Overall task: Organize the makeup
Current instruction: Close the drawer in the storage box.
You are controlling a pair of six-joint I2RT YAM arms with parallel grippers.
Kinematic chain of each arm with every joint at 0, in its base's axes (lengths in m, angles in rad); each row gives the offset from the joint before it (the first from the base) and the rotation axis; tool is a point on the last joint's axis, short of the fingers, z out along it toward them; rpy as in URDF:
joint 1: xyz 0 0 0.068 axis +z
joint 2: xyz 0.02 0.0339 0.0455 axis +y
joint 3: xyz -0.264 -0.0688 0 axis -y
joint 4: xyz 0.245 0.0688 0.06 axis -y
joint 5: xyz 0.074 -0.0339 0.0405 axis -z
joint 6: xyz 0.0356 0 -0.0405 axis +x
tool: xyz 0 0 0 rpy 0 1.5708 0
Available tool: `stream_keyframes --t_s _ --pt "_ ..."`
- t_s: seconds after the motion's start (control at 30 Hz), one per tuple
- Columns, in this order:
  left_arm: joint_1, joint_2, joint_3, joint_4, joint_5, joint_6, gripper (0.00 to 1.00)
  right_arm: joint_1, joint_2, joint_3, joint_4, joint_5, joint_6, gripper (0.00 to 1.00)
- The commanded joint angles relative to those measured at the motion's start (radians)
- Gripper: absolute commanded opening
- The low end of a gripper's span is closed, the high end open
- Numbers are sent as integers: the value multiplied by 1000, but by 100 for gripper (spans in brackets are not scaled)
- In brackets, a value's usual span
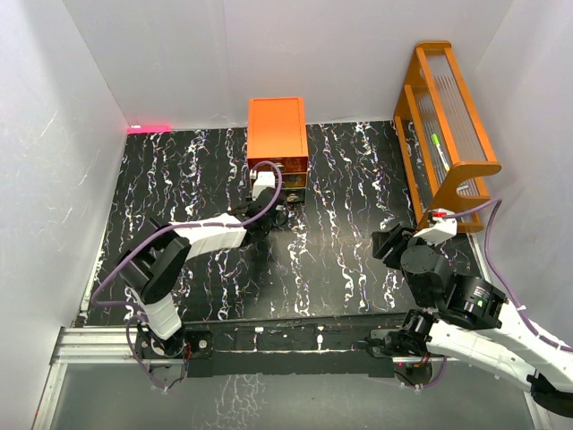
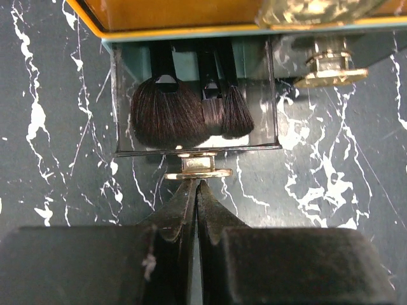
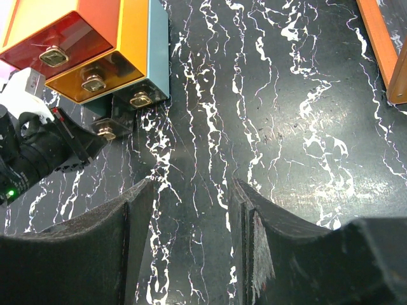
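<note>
looks like drawer-closing step: brushes [image 2: 172, 117] lying inside half-open bottom drawer [image 2: 257, 145] of chest [image 1: 277, 134], left jaws clenched on knob [image 2: 198, 172]. right jaws released, empty, over bench [image 3: 286, 127]. next probably needs straight push in.

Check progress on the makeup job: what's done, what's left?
Done: brushes lie in the pulled-out drawer; top view shows no loose makeup on the table. In hand: left gripper, shut, tips at that drawer's knob; right gripper open, empty. Left: closing the drawer, likely.
</note>
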Motion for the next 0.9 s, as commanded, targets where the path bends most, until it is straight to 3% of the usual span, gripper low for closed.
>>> stream_keyframes --t_s 0.0,0.87 --pt "30 22 48 55 -4 11 0 -1 -11 3 25 24 2 53" --pt "48 99 83 221 -13 17 0 -1 -4 -13 47 25 -10 53"
